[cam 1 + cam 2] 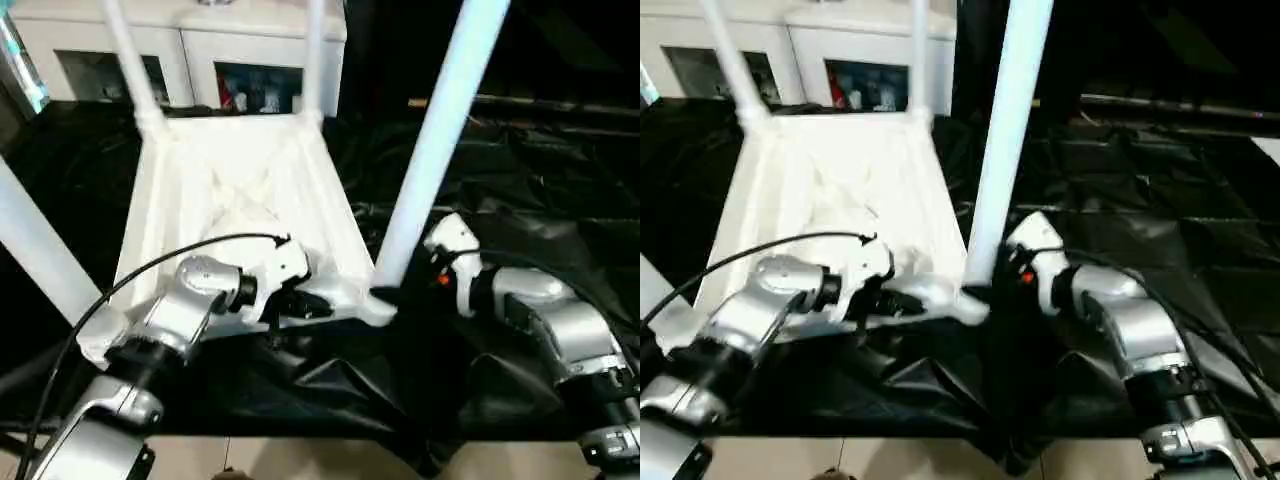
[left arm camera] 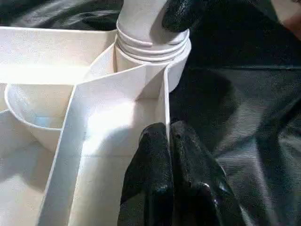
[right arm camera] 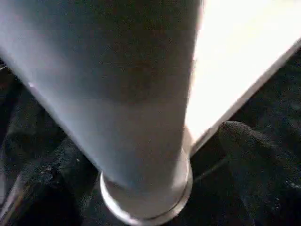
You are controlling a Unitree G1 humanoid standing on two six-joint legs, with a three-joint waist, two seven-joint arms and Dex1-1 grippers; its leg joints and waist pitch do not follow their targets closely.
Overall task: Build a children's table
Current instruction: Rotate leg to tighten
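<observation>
The children's table lies upside down on the black sheeting, its white ribbed tabletop (image 1: 240, 190) facing up. Legs stand in the corner sockets: two far ones (image 1: 130, 60) (image 1: 315, 55), a near left one (image 1: 40, 250) and a near right one (image 1: 430, 140). My left gripper (image 2: 168, 129) is shut on the thin rim wall of the tabletop, just beside the near right socket (image 2: 150, 52). My right gripper (image 1: 395, 293) is open at the base of the near right leg (image 3: 117, 94), which stands between its fingers (image 3: 254, 155).
Black sheeting (image 1: 520, 180) covers the big table and bunches in folds at the front edge (image 1: 330, 385). White cabinets (image 1: 200, 50) stand behind. A black cable (image 1: 150, 265) arcs over my left forearm. Pale floor (image 1: 300, 455) shows below the table edge.
</observation>
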